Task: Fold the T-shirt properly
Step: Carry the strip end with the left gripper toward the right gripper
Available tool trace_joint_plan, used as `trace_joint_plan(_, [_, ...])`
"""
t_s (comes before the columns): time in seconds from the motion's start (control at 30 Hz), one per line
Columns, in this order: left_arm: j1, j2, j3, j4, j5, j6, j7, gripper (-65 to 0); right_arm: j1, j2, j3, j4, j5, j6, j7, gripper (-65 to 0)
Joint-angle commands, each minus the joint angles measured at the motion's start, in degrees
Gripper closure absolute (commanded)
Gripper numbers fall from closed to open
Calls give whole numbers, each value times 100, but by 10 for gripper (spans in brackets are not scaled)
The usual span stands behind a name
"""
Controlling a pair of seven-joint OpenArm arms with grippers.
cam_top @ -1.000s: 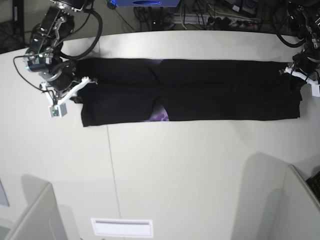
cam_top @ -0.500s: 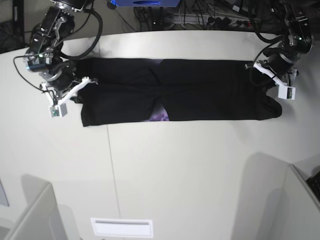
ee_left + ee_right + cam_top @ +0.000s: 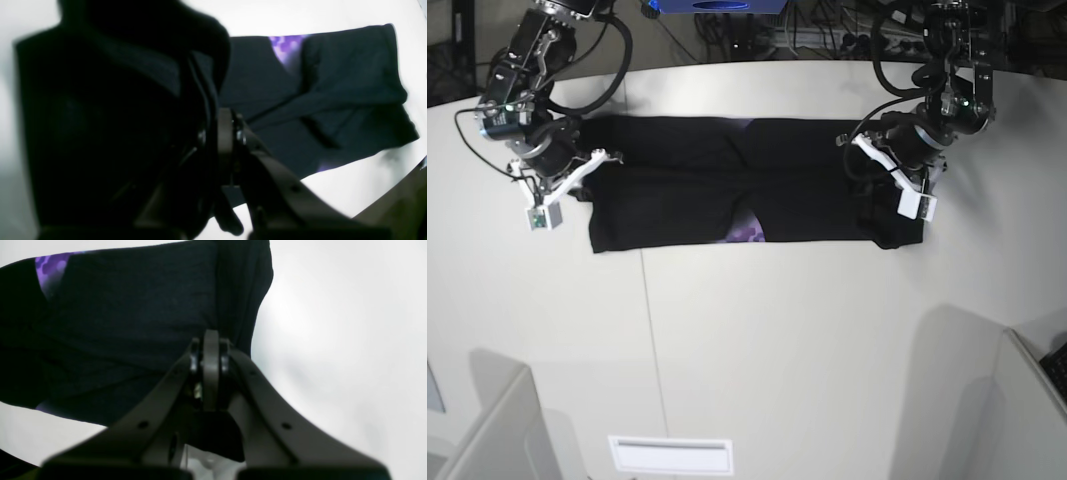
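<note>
T-shirt (image 3: 727,195) lies as a long band across the table (image 3: 777,340). Left gripper (image 3: 889,195) pinches its right end, folded inward; right gripper (image 3: 577,175) pinches the left end.

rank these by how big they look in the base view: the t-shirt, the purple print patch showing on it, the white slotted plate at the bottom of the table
1. T-shirt, by far the largest, a long black band across the table.
2. White slotted plate.
3. Purple print patch, just a small sliver at the shirt's lower edge.

Bright overexposed white table (image 3: 777,340), soft shadows; blurred, dim left wrist foreground.
</note>
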Motion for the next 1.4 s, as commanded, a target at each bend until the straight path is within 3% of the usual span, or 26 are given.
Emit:
trace_joint_plan(0.0, [-63,-33,78,88,-115,54,-103,0,53,44,13,108,92,-17,115,0])
trace_joint_plan(0.3, [-256,-24,860,79,-115,133,-103,0,53,44,13,108,92,-17,115,0])
trace_joint_plan(0.67, [-265,222,886,79,-124,133,-103,0,53,44,13,99,92,-17,115,0])
trace_joint_plan(1.37, [-203,222,895,71,-133,133,-95,0,53,44,13,99,92,-17,115,0])
